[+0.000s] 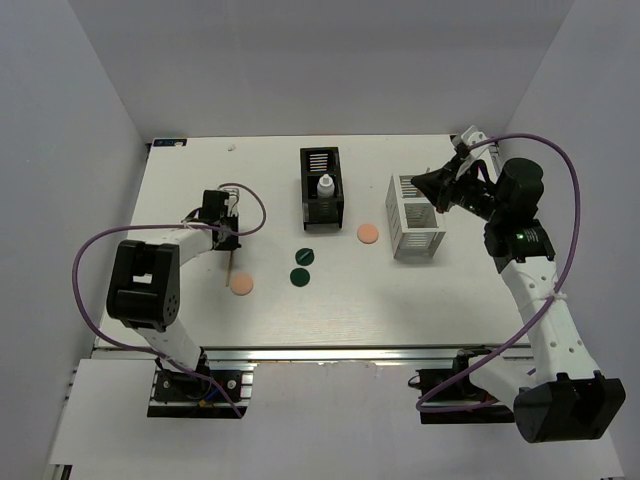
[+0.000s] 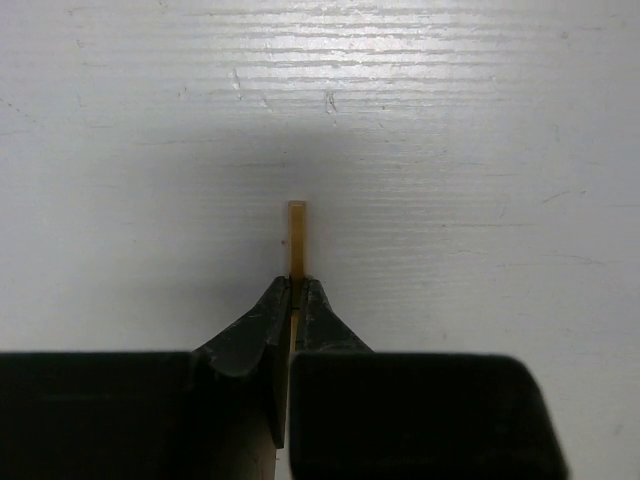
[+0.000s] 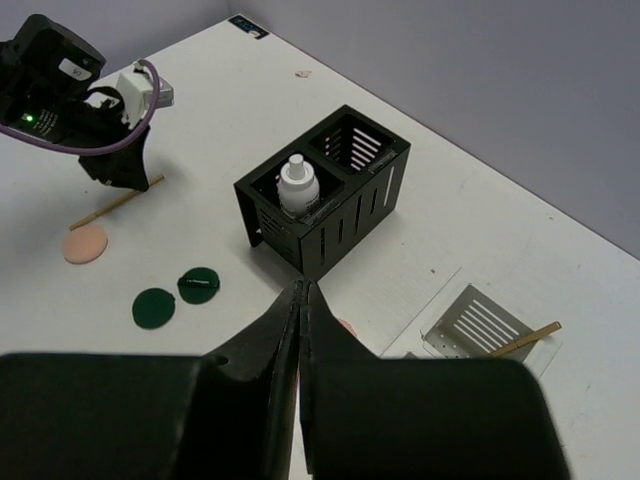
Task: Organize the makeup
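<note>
white table [image 1: 270, 320] with faint grain, plain grey walls [image 1: 320, 60] closing it on three sides

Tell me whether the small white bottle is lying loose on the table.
No. The small white bottle stands upright inside one compartment of the black slotted organizer.

White arms [image 1: 190, 240] with black joint housings [image 1: 145, 285], looping purple cables [image 1: 572, 205] and black jaws.

Table [image 1: 440, 300] with 2 puffs [image 1: 242, 285], 2 discs [image 1: 305, 256]
</note>
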### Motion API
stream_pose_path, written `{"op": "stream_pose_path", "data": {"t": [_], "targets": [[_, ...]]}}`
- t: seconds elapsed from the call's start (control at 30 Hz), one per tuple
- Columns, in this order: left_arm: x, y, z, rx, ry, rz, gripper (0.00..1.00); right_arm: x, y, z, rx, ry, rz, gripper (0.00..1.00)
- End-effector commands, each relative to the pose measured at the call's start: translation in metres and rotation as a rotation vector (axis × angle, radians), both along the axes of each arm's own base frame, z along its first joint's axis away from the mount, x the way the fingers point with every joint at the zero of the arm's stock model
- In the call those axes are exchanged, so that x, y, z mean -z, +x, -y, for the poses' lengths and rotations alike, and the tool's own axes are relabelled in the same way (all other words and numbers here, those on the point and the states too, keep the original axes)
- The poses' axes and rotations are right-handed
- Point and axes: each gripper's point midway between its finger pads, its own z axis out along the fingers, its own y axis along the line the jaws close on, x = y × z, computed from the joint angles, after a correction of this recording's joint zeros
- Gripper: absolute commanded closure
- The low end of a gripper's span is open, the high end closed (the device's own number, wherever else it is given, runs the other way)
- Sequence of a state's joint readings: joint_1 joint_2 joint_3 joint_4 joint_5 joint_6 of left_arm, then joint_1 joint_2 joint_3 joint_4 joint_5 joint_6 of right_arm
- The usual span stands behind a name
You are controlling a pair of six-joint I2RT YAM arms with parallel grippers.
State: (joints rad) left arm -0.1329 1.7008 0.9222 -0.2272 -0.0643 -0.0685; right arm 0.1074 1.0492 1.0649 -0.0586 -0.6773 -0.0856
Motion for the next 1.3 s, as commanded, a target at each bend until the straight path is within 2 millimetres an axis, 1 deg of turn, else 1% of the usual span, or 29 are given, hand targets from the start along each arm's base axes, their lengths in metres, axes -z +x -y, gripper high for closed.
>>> {"op": "stream_pose_path", "data": {"t": [0.0,0.07,0.1,0.2,0.23,0.37,0.47,0.5,0.53,0.6,0.63,0.7,0.73,0.77,0.8,0.83,0.87,0.9,0.93,0.97,1.0,1.03,1.07,1.1,1.13,1.17,1.2,1.23,1.27], "targets": [[-0.035,0.008,0.013,-0.046,-0.114,0.105,0.95,-0.007,-0.006,0.002,0.001,0.009,0.021,0.96],[-0.060,0.016,0.018,-0.086,-0.177,0.176,0.97,-0.007,-0.007,0.003,0.006,0.010,0.020,0.96],[-0.088,0.023,0.022,-0.093,-0.219,0.259,0.99,-0.006,-0.007,0.004,0.011,0.010,0.020,0.96],[-0.132,0.029,0.042,-0.084,-0.364,0.378,1.00,-0.004,-0.006,0.006,0.018,0.009,0.015,0.96],[-0.156,0.027,0.048,-0.066,-0.406,0.438,1.00,-0.005,-0.007,0.006,0.017,0.008,0.018,0.96],[-0.216,0.017,0.085,0.039,-0.607,0.576,1.00,-0.001,-0.005,0.010,0.039,0.011,0.009,0.96],[-0.255,0.002,0.127,0.163,-0.749,0.652,1.00,-0.001,-0.001,0.013,0.069,0.021,0.003,0.96],[-0.276,0.000,0.141,0.214,-0.791,0.709,1.00,0.000,0.000,0.015,0.081,0.023,-0.002,0.96],[-0.286,-0.010,0.167,0.278,-0.828,0.713,1.00,0.000,0.002,0.017,0.098,0.027,-0.004,0.97],[-0.313,-0.008,0.198,0.347,-0.874,0.768,1.00,0.003,0.006,0.023,0.149,0.035,-0.017,1.00],[-0.319,-0.016,0.223,0.405,-0.902,0.760,1.00,0.005,0.007,0.025,0.158,0.034,-0.020,1.00],[-0.315,-0.006,0.253,0.453,-0.914,0.747,1.00,0.008,0.008,0.029,0.188,0.028,-0.028,1.00],[-0.333,-0.006,0.271,0.502,-0.927,0.781,1.00,0.010,0.009,0.032,0.205,0.026,-0.032,1.00],[-0.320,0.005,0.287,0.517,-0.920,0.762,1.00,0.008,0.006,0.034,0.214,0.028,-0.021,1.00],[-0.321,0.005,0.303,0.548,-0.929,0.762,1.00,0.011,0.005,0.036,0.223,0.025,-0.023,1.00],[-0.341,0.009,0.314,0.586,-0.939,0.812,1.00,0.010,0.005,0.038,0.236,0.025,-0.016,1.00],[-0.347,0.013,0.323,0.609,-0.945,0.837,1.00,0.007,0.003,0.043,0.263,0.025,0.003,1.00],[-0.329,0.022,0.342,0.625,-0.937,0.811,1.00,0.007,0.002,0.045,0.276,0.024,0.009,1.00],[-0.350,0.026,0.352,0.656,-0.950,0.864,1.00,0.010,0.002,0.048,0.292,0.022,0.006,1.00],[-0.351,0.031,0.361,0.668,-0.948,0.885,1.00,0.007,0.000,0.053,0.317,0.022,0.022,1.00],[-0.328,0.039,0.381,0.674,-0.925,0.855,1.00,0.007,-0.001,0.055,0.327,0.020,0.025,1.00],[-0.325,0.046,0.387,0.671,-0.904,0.870,1.00,0.011,-0.002,0.056,0.336,0.020,0.018,1.00],[-0.344,0.051,0.395,0.683,-0.920,0.917,1.00,0.009,-0.004,0.060,0.355,0.020,0.031,1.00],[-0.319,0.061,0.410,0.681,-0.906,0.882,1.00,0.009,-0.006,0.062,0.363,0.018,0.035,1.00],[-0.317,0.066,0.417,0.684,-0.895,0.892,1.00,0.013,-0.006,0.065,0.383,0.014,0.032,1.00],[-0.333,0.072,0.423,0.686,-0.900,0.937,1.00,0.011,-0.009,0.067,0.394,0.018,0.044,1.00],[-0.329,0.074,0.432,0.694,-0.894,0.942,1.00,0.010,-0.010,0.070,0.407,0.020,0.052,1.00],[-0.309,0.082,0.442,0.694,-0.876,0.926,1.00,0.012,-0.010,0.072,0.424,0.020,0.052,1.00],[-0.306,0.086,0.445,0.689,-0.871,0.928,1.00,0.014,-0.013,0.073,0.429,0.021,0.052,1.00]]}}
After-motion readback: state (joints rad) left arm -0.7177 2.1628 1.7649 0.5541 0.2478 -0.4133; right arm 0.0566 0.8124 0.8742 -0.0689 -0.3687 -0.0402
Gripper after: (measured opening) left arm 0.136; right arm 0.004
